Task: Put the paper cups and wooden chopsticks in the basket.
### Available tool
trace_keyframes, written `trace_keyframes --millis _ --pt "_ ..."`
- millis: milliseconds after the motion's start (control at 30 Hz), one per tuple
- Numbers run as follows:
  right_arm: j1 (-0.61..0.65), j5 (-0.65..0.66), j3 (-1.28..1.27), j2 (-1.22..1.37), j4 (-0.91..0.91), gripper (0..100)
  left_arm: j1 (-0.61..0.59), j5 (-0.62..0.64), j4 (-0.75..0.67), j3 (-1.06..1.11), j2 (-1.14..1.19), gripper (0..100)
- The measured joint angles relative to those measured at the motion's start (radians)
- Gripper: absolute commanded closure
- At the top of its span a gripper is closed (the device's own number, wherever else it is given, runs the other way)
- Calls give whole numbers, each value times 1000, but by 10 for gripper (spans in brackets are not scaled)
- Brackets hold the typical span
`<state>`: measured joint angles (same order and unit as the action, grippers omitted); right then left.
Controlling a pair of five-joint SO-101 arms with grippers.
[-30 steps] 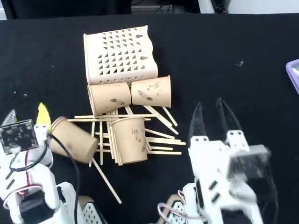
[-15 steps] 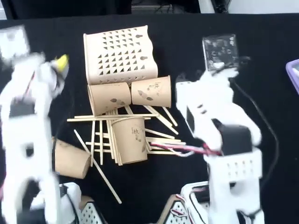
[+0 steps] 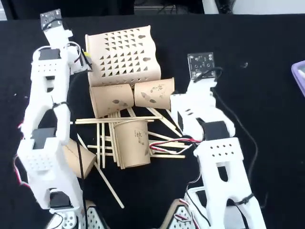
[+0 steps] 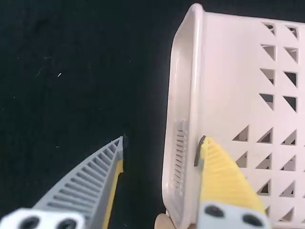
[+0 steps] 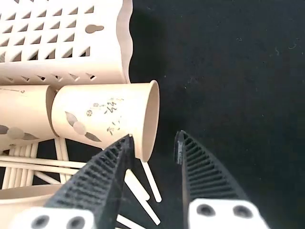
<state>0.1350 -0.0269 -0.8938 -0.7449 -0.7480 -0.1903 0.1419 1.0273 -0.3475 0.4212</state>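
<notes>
High view first: the basket is seen tipped on its side on the black tabletop, at 12 o'clock of the messy pile. Two paper cups are laid on their sides right against its lower edge: a plainer cup and, at 3 o'clock of that one, a leafy cup. A third cup is parked on top of the scattered chopsticks mid-pile, and a fourth cup is found at 8 o'clock, partly hidden by the left arm. The right arm is stretched up the 3 o'clock side of the pile.

In the left wrist view, the left jaws are spread wide with nothing gripped. The basket's end edge is straddled: the yellow finger is over the perforated wall, the grey finger over bare tabletop. Whether the yellow one touches can't be told.

In the right wrist view, the right jaws are partly open and nothing is held. The leafy cup's lip is caught between the two black fingers, but not clamped.
</notes>
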Motion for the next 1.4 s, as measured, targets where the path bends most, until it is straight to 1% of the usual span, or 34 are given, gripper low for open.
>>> trace_keyframes --millis 133,300,367,500,800,1100,1233,1400 --pt "2 0 0 0 8 853 -9 0 68 -95 57 744" --pt "2 0 0 0 11 853 -46 0 118 -129 75 745" --pt "2 0 0 0 11 853 -60 -28 126 -135 75 745" --pt "2 0 0 0 11 853 -83 -80 127 -118 74 745" --pt "2 -2 -5 0 11 853 -138 -92 127 -57 74 745" --pt "2 -2 -5 0 11 853 -166 -103 173 -52 84 745" --pt "2 -2 -5 0 8 853 -183 -106 229 -107 61 745" --pt "2 -2 -5 0 8 853 -224 -101 321 -247 -46 744"
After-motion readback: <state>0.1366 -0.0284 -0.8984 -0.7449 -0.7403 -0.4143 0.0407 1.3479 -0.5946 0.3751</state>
